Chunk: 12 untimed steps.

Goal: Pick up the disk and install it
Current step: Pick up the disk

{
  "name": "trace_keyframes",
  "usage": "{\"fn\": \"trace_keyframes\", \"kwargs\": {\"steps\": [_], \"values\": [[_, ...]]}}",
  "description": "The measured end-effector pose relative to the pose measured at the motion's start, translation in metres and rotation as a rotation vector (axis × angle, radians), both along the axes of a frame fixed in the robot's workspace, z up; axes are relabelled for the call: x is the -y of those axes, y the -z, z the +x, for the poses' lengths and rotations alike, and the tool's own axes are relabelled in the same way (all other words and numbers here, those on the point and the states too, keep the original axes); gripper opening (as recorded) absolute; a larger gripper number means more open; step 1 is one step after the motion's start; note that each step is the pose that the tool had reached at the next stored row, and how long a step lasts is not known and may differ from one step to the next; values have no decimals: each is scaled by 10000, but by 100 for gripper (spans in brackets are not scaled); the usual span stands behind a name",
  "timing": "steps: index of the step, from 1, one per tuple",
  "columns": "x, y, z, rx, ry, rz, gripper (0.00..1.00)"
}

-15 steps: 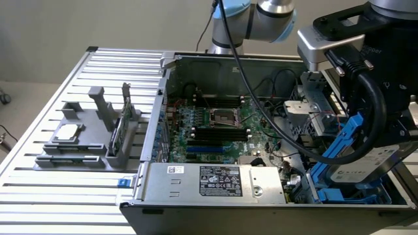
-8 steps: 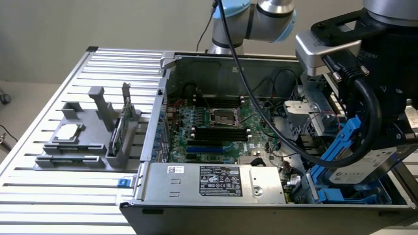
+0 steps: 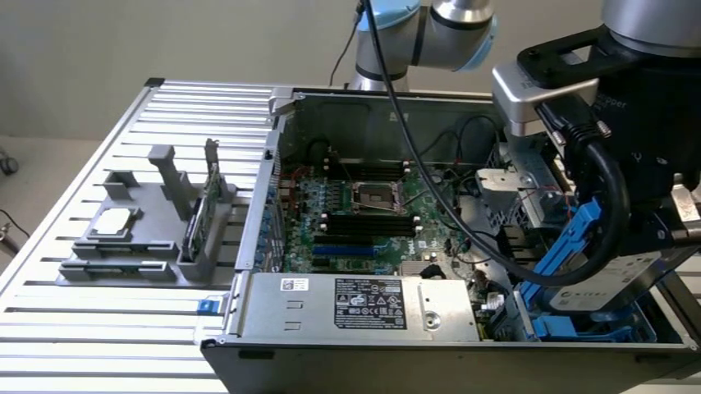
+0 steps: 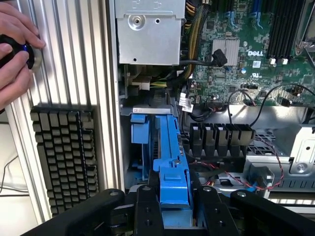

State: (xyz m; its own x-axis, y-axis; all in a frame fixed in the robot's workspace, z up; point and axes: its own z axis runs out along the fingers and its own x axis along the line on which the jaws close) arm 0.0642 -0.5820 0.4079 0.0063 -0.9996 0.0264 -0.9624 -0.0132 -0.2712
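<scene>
Clearly the gripper (image 4: 173, 216) has its fingers (image 4: 147, 206) partly closed on the blue-framed disk (image 4: 172, 152), holding it on edge at the mouth of the drive bay (image 4: 139, 142) in the computer case (image 3: 438, 357), at the exterior view's right; tilted, it may jam against the bay's sides or snag the loose cables (image 4: 201, 115) just beside. The case also holds the circuit board (image 3: 362, 205) and a power box (image 3: 362, 304), while the grey tray (image 3: 110, 267) outside keeps a small chip (image 3: 113, 222) and a green card (image 3: 200, 217).
</scene>
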Motion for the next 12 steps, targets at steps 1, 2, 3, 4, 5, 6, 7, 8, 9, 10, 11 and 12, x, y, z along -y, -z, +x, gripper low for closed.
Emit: {"fn": "trace_keyframes", "kwargs": {"steps": [1, 2, 3, 4, 5, 6, 7, 8, 9, 10, 11, 12], "values": [[0, 8, 0, 6, 0, 0, 33], [0, 15, -1, 13, 0, 1, 33], [0, 22, -2, 20, 0, 0, 33], [0, 31, -3, 25, 0, 2, 33], [0, 39, -5, 31, 0, 1, 33], [0, 48, -8, 37, 0, 2, 33], [0, 59, -11, 44, 0, 3, 33], [0, 67, -14, 50, 0, 1, 33], [0, 77, -17, 57, 0, 1, 33], [0, 86, -20, 62, 0, 1, 33], [0, 95, -22, 67, -1, -1, 33], [0, 106, -24, 72, -1, 1, 33]]}}
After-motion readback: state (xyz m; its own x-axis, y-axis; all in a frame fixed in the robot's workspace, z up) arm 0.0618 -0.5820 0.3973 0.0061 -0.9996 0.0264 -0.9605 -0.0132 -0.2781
